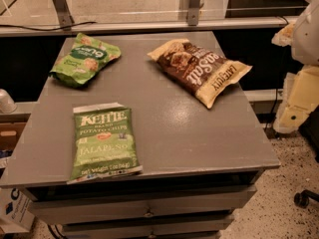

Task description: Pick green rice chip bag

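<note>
1. While the green rice chip bag (84, 59) is lying untouched near the far left corner of the grey counter (169, 128), the pick is not yet getting under way. Nothing is holding or touching the bag, and it is resting puffed and a little crumpled with its dark green band facing up.
2. The tool is showing only at the right edge. A white rounded shape (308, 31) is peeking in there, possibly part of the arm, and the tool is spread wide open. It is not pinching the bag, which is sitting free.
3. Two other bags are sharing the surface. A flat Kettle jalapeño potato chip bag (103, 143) is lying near the front left, well apart from the target. A larger brown and cream sea salt chip bag (199, 69) is lying at an angle on the far right, also well apart.
4. By my reading the whole job is remaining: reaching across to the far left corner, closing on the puffy bag and lifting it clear. The free space around it is leaving room for an approach without disturbing the other two bags
</note>
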